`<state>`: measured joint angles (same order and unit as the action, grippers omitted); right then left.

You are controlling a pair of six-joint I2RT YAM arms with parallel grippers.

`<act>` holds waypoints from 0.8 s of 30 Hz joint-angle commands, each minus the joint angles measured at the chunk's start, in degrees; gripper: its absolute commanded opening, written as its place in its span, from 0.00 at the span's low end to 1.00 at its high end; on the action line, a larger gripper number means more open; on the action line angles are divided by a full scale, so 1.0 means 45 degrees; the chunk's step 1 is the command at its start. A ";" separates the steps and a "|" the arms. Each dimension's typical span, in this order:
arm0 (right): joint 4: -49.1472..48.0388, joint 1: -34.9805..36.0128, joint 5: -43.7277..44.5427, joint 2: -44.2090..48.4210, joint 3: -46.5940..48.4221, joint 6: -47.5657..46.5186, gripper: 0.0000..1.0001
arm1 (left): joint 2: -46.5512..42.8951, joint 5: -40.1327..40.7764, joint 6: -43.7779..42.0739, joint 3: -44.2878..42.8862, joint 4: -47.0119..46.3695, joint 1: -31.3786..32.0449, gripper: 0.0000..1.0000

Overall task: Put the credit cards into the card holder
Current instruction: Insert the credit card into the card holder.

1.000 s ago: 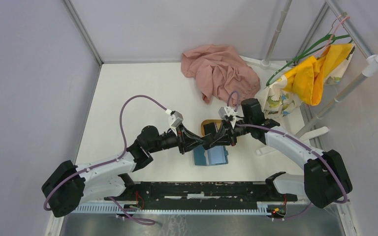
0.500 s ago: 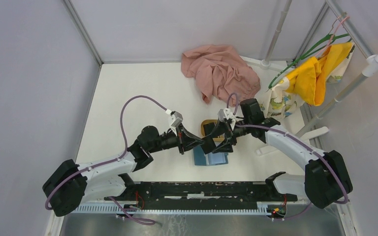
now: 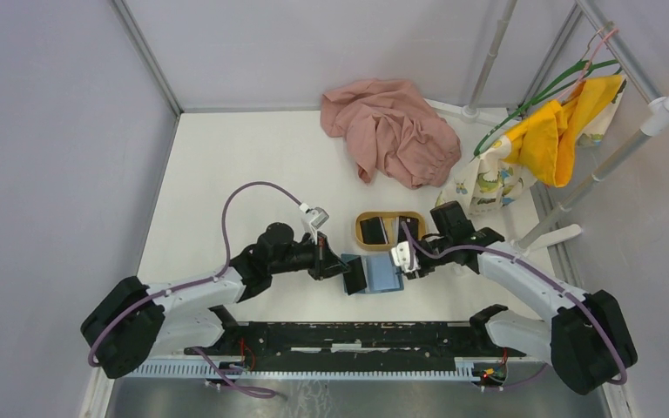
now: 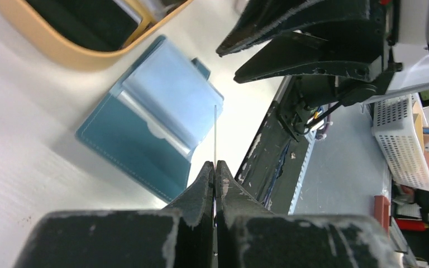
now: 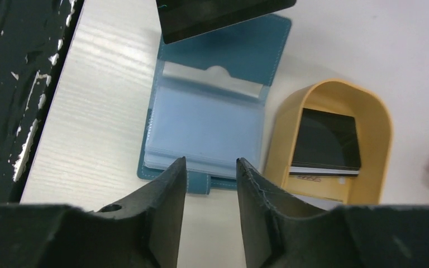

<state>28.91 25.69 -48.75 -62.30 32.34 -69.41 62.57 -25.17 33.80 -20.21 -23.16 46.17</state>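
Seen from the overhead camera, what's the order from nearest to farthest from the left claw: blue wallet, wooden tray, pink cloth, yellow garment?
1. Card holder, just right of the left gripper.
2. Wooden tray, right behind the holder.
3. Pink cloth, at the table's back.
4. Yellow garment, hanging far right.

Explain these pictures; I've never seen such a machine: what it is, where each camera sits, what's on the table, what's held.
Two robot arms are bolted at the near edge of a table. One picture looks down from above; the other two come from cameras on each wrist. On the table lie an open blue wallet, a wooden tray holding black cards, and a pink cloth. The left gripper pinches one black card; the right gripper is open and empty near the wallet.
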 commanded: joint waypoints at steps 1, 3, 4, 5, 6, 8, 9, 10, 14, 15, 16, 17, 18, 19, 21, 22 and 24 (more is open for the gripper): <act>0.0137 0.0651 0.1590 -0.0930 0.0223 -0.1011 0.40 | 0.1032 -0.0380 0.1474 -0.0287 -0.1100 -0.0185 0.02; 0.0067 0.0820 0.2496 -0.1310 0.0259 -0.1037 0.38 | 0.1446 -0.0566 0.1769 -0.0211 -0.1556 -0.0249 0.02; 0.0133 0.0846 0.2795 -0.1451 0.0313 -0.1059 0.37 | 0.1624 -0.0636 0.1848 -0.0199 -0.1702 -0.0274 0.02; 0.0222 0.0852 0.2956 -0.1547 0.0350 -0.1157 0.37 | 0.1775 -0.0681 0.1871 -0.0183 -0.1789 -0.0314 0.02; 0.0308 0.0872 0.3126 -0.1613 0.0343 -0.1250 0.37 | 0.1969 -0.0737 0.1882 -0.0178 -0.1898 -0.0355 0.02; 0.0236 0.0893 0.3354 -0.1676 0.0250 -0.1301 0.37 | 0.2244 -0.0879 0.1943 -0.0178 -0.2138 -0.0491 0.02; 0.0218 0.0896 0.3439 -0.1760 0.0200 -0.1334 0.37 | 0.2412 -0.1007 0.2000 -0.0178 -0.2295 -0.0595 0.02; 0.0196 0.0925 0.3529 -0.1850 0.0180 -0.1344 0.37 | 0.2609 -0.1145 0.2034 -0.0209 -0.2432 -0.0683 0.02; 0.0387 0.1081 0.3731 -0.2367 0.0328 -0.1329 0.37 | 0.3376 -0.1636 0.2215 -0.0224 -0.3137 -0.1055 0.02; 0.0429 0.1109 0.3775 -0.2423 0.0353 -0.1315 0.37 | 0.3557 -0.1751 0.2301 -0.0191 -0.3365 -0.1131 0.02; 0.0414 0.1149 0.3819 -0.2459 0.0373 -0.1296 0.37 | 0.3736 -0.1885 0.2370 -0.0138 -0.3586 -0.1236 0.02; 0.0391 0.1171 0.3891 -0.2480 0.0376 -0.1286 0.37 | 0.3900 -0.1978 0.2447 -0.0079 -0.3807 -0.1310 0.02; 0.0382 0.1180 0.3931 -0.2488 0.0373 -0.1281 0.37 | 0.4084 -0.2053 0.2542 -0.0048 -0.3993 -0.1364 0.02; 0.0392 0.1206 0.3952 -0.2493 0.0363 -0.1268 0.37 | 0.4303 -0.2121 0.2642 0.0000 -0.4270 -0.1423 0.02; 0.0366 0.1236 0.3971 -0.2508 0.0358 -0.1279 0.37 | 0.4589 -0.2281 0.2851 0.0056 -0.4737 -0.1498 0.02; 0.0342 0.1265 0.3978 -0.2507 0.0334 -0.1287 0.37 | 0.4709 -0.2337 0.2932 0.0071 -0.4952 -0.1504 0.02; 0.0282 0.1354 0.3997 -0.2539 0.0278 -0.1291 0.37 | 0.4979 -0.2408 0.3130 0.0099 -0.5355 -0.1503 0.02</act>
<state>29.74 31.07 -31.70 -73.36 32.36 -74.50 83.26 -33.23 44.12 -20.18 -38.98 39.70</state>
